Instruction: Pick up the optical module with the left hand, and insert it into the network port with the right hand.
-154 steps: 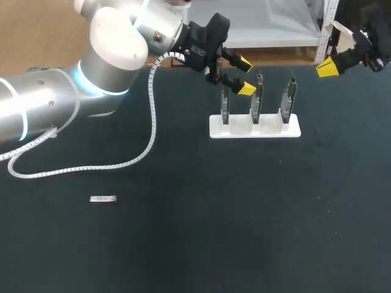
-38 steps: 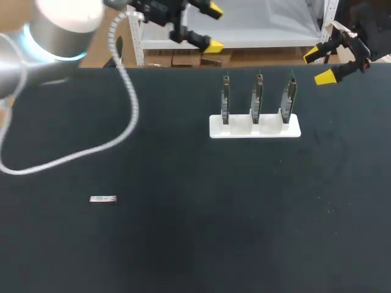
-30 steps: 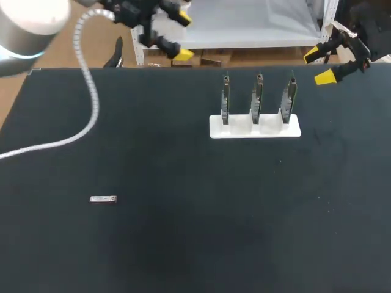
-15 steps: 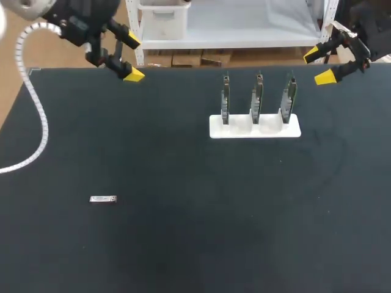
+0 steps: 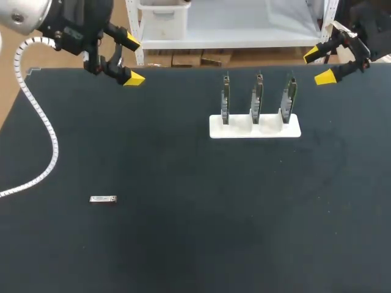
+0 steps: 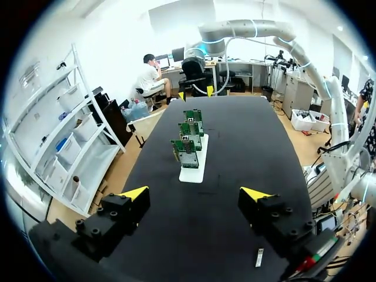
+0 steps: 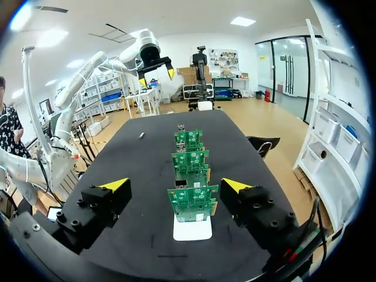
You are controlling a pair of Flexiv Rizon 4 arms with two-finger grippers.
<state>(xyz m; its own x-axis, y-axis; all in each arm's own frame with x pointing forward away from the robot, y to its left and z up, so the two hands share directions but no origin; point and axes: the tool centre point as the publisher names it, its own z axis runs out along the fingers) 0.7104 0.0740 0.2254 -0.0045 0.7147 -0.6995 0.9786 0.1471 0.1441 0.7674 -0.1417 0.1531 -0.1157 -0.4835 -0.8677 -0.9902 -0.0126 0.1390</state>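
Table (image 5: 195, 244): dark and matte. It carries the stand at its far side and the module alone out in the open. The thin module could be hard to get under on a flat top, so fingers may scrape or push it instead of closing on it.

Left arm (image 5: 36, 18): high and far to the left of the stand, beyond the table's back edge.

Cable (image 5: 38, 116): a white spiral that hangs from the left arm, far left of the stand. When the arm drops toward the module, the loop could drag over the table and knock it askew.

Stand (image 5: 255, 127): a white block that holds the boards upright. It looks loose on the table, so a hard or off-line push could slide or tip it.

Boards (image 5: 256, 94): three green boards, edge-up in a row in the stand. Their ports are plain to see from the right wrist. A slight tilt of the module at entry would probably jam it.

Left gripper (image 5: 133, 60): wide open and empty, well left of the stand.

Right gripper (image 5: 319, 65): wide open and empty, just right of the stand and behind it. The boards are close ahead of it, so a careless swing could clip the nearest one.

Module (image 5: 102, 199): a small silver bar lying flat, far left of the stand and nearer the robot. It is well apart from both grippers. A skewed grasp would likely spoil the handover to the right gripper.
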